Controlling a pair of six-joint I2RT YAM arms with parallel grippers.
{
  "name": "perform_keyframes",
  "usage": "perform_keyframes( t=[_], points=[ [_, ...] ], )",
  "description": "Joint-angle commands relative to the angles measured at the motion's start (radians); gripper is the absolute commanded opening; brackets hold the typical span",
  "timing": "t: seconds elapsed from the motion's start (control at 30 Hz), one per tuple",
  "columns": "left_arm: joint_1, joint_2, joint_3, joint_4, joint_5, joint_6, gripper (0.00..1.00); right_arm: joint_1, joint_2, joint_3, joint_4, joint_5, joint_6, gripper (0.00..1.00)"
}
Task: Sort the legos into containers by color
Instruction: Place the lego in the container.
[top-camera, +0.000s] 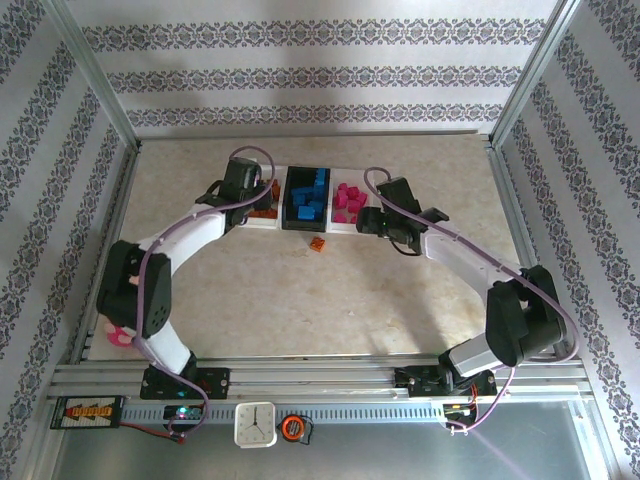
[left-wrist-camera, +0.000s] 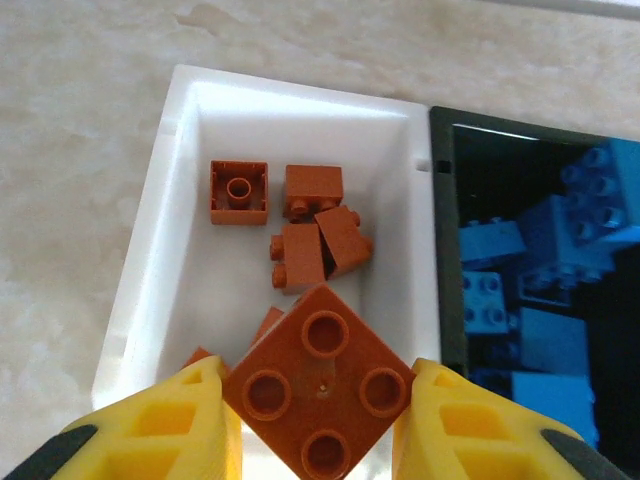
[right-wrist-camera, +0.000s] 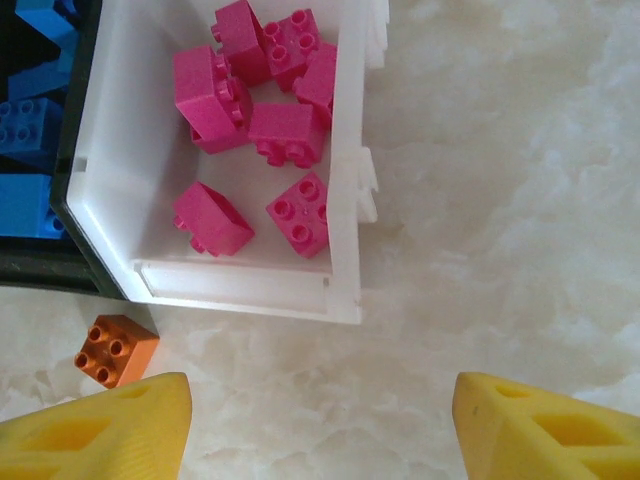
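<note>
Marbled beige table (right-wrist-camera: 500, 250), three bins nearly sorted, one brick gripped.

Left claw (left-wrist-camera: 318, 400) pinches an orange-brown brick (left-wrist-camera: 320, 350) corner to corner between its yellow pads (left-wrist-camera: 170, 420), studs up, above the left white bin (left-wrist-camera: 150, 270), likely so it can drop among the matching loose bricks (left-wrist-camera: 300, 235) at the frame's centre. Glossy blue bricks (left-wrist-camera: 560, 300) fill the black bin (left-wrist-camera: 440, 250) alongside. Right claw (right-wrist-camera: 320, 420) stands wide and empty low in its frame, near the right white bin (right-wrist-camera: 345, 200) of pink bricks (right-wrist-camera: 285, 130). One stray orange brick (right-wrist-camera: 115, 350) sits on the table at lower left, seemingly the last unsorted.
</note>
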Motion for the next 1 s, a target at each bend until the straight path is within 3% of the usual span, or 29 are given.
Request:
perform_keyframes(
  t=[0.0, 0.17, 0.3, 0.47, 0.63, 0.83, 0.97],
  points=[
    [0.027, 0.062, 0.081, -0.083, -0.019, 0.012, 0.35, -0.008, -0.039, -0.022, 0.011, -0.008, 0.017, 0.7],
    [0.031, 0.11, 0.167, -0.117, 0.001, 0.016, 0.61, -0.009, -0.057, -0.034, 0.011, -0.008, 0.018, 0.7],
    [0.001, 0.029, 0.1, -0.053, 0.037, 0.001, 0.75, -0.009, -0.064, -0.04, 0.012, -0.009, 0.022, 0.7],
    [-0.059, -0.073, -0.015, -0.023, 0.097, -0.01, 0.78, -0.009, -0.069, -0.047, 0.013, -0.013, 0.024, 0.71],
    [-0.194, -0.148, -0.191, 0.063, 0.135, -0.039, 0.84, -0.016, -0.083, -0.067, 0.022, -0.008, 0.032, 0.71],
    [-0.364, -0.049, -0.211, 0.088, 0.128, -0.015, 0.88, -0.027, -0.093, -0.08, 0.027, -0.016, 0.038, 0.71],
    [-0.389, 0.046, -0.146, 0.074, 0.087, 0.031, 0.86, -0.035, -0.109, -0.087, 0.024, -0.019, 0.039, 0.71]
  ],
)
